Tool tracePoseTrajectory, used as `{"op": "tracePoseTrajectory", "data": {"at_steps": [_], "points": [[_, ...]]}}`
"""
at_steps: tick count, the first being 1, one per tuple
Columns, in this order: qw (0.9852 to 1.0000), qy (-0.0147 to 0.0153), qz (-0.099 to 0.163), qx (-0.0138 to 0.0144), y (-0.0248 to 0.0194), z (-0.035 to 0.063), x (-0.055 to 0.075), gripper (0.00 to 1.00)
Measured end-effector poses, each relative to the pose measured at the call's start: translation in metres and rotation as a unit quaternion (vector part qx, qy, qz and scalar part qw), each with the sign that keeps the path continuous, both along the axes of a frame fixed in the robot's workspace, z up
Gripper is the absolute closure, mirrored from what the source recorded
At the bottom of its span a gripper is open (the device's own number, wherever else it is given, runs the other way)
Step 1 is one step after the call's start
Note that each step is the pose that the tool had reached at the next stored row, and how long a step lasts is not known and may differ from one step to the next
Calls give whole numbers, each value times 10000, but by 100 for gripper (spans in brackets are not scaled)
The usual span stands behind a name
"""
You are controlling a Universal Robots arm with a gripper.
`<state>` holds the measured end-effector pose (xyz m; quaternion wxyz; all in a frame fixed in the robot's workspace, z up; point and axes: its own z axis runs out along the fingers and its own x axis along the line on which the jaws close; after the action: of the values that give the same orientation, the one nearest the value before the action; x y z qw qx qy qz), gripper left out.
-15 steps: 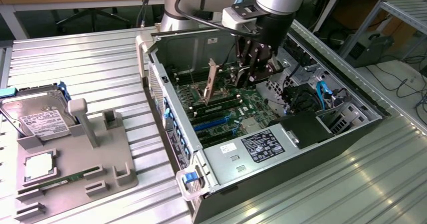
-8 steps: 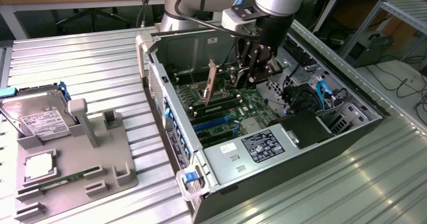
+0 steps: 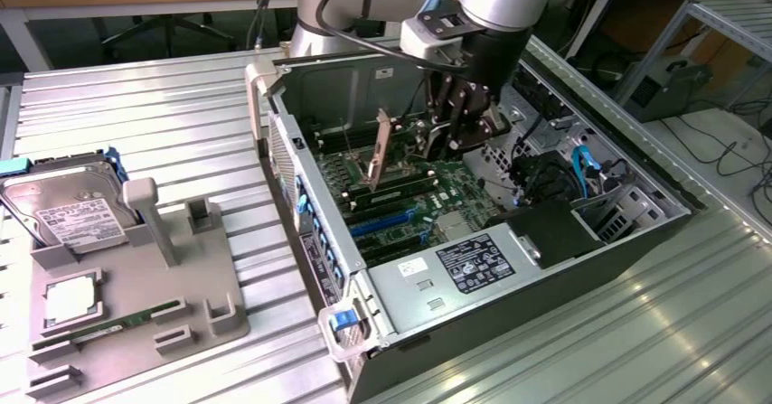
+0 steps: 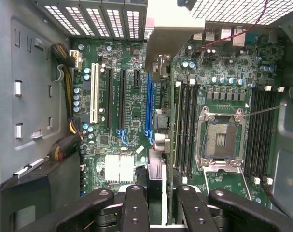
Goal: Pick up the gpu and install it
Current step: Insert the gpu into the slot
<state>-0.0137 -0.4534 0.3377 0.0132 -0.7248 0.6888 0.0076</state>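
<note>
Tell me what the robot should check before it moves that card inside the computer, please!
1. The pincer is clamped on the gpu: ok.
2. The gpu stands on edge above the motherboard: ok.
3. The long blue slot is empty: ok.
4. The gpu edge is lined up with that blue slot: cannot tell.
5. The cables lie away from the blue slot: ok.

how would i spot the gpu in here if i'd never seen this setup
Look into the open computer case lying on its side on the metal table. Under the gripper, above the motherboard, a thin flat card stands on edge: the gpu. Unlike the low memory slots beside it, it sticks up tall.
</note>
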Motion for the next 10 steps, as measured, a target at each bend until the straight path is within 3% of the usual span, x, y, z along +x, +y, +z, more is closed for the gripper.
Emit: {"op": "tracePoseTrajectory", "data": {"at_steps": [7, 10], "points": [[10000, -18, -16, -4, -6, -84, -1, 72], [9999, -18, -155, -12, -5, -141, -6, 72]]}}
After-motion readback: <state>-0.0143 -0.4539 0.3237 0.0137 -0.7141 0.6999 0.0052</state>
